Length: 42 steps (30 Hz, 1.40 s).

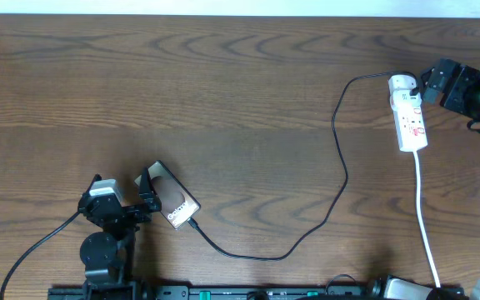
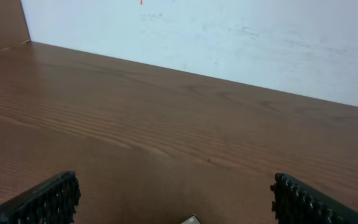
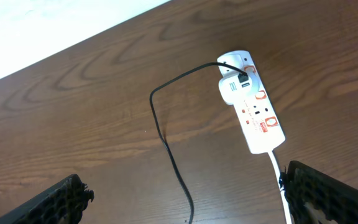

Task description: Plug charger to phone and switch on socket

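By the overhead view the charger [image 1: 345, 175] seems plugged in at both ends. Its tip meets the phone [image 1: 172, 200] at near left of the bench [image 1: 223, 83], and its plug sits in the socket [image 1: 408, 117] at far right. I can't tell the switch's state, so I judge that step remains. The left gripper [image 1: 146, 197] is spread wide at the phone's left edge. The right gripper [image 1: 428, 86] is wide and empty, just right of the socket's far end.

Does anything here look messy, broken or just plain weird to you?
Nothing looks broken or spilled. The phone lies at a slant beside the left gripper, and the black cable snakes loosely from it over to the white power strip. That is untidy, not odd.
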Each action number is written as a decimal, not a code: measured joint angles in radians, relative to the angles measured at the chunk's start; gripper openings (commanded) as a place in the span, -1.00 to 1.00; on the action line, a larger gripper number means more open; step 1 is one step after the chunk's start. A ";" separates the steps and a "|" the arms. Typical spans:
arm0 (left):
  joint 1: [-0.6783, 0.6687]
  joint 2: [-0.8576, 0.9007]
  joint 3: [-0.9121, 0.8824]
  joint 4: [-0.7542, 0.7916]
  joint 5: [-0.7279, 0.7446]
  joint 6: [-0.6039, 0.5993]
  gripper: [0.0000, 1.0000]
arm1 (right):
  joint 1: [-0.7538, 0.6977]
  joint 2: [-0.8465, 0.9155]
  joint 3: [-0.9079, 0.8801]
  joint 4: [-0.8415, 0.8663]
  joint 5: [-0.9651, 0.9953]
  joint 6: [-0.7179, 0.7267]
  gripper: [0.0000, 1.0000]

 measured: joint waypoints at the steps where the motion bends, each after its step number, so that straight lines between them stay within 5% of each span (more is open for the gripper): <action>1: 0.000 0.000 0.000 0.000 0.000 0.000 0.94 | 0.000 0.000 0.000 0.000 0.000 0.000 0.99; 33: 0.000 0.000 0.000 0.000 0.000 0.000 0.94 | 0.000 0.000 -0.001 0.015 0.024 0.000 0.99; 37: 0.000 0.000 0.000 0.000 0.000 0.000 0.94 | 0.021 -0.045 -0.095 0.187 0.043 0.002 0.99; 42: 0.000 0.000 0.002 -0.003 -0.001 0.003 0.94 | 0.156 -0.246 -0.478 0.686 0.055 -0.047 0.98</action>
